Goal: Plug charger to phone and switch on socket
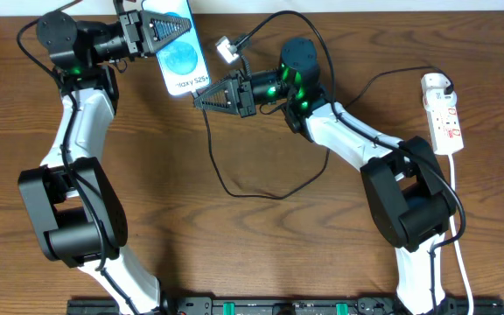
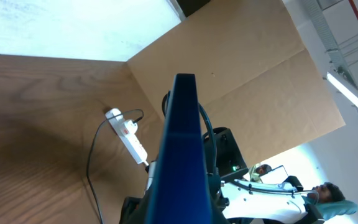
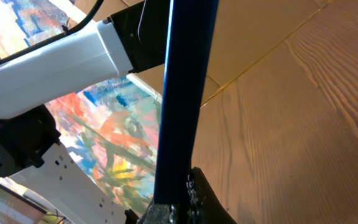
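Note:
The phone [image 1: 185, 66], its blue-teal screen facing up, is held off the table at the back left; it shows edge-on in the left wrist view [image 2: 182, 143] and the right wrist view [image 3: 185, 81]. My left gripper [image 1: 178, 31] [image 2: 176, 214] is shut on its upper end. My right gripper [image 1: 201, 99] [image 3: 182, 208] is shut at the phone's lower edge, where the charger's thin black cable [image 1: 234, 188] ends; the plug tip is hidden. The cable's white adapter [image 1: 436, 85] sits in the far end of the white socket strip [image 1: 444, 118] [image 2: 129, 134] at the right.
My right gripper's wrist camera sits between the two grippers. The socket's white cord [image 1: 458, 219] runs along the right arm's base. Cardboard walls stand at the table's left and right ends.

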You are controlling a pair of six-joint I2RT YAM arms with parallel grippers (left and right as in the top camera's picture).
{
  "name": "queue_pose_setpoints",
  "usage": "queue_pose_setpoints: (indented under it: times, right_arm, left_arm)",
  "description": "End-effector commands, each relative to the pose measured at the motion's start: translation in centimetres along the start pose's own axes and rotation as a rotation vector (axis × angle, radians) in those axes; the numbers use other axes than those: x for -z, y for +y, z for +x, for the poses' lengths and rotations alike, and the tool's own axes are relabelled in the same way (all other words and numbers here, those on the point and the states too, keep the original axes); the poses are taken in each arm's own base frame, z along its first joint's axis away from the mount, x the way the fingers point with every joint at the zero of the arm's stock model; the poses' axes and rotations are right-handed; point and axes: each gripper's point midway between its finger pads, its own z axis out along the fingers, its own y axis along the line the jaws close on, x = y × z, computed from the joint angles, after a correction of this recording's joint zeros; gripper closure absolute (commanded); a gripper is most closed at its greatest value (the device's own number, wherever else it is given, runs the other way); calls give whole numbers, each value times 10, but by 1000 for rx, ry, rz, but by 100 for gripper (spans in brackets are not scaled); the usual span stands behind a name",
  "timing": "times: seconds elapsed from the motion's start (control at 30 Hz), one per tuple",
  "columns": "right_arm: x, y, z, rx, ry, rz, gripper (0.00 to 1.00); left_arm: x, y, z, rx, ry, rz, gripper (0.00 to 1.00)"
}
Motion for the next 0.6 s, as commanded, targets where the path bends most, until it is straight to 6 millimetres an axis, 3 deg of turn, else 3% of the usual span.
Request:
queue_pose_setpoints:
  times: [0.0, 0.57]
  right_arm:
    - [-5, 7, -1, 27, 7, -13, 99]
    - [-6, 8, -2, 31, 2, -14, 99]
  left_arm:
    - [2, -19, -14, -87, -63, -9, 92]
    - [16, -15, -22, -82, -105, -31, 93]
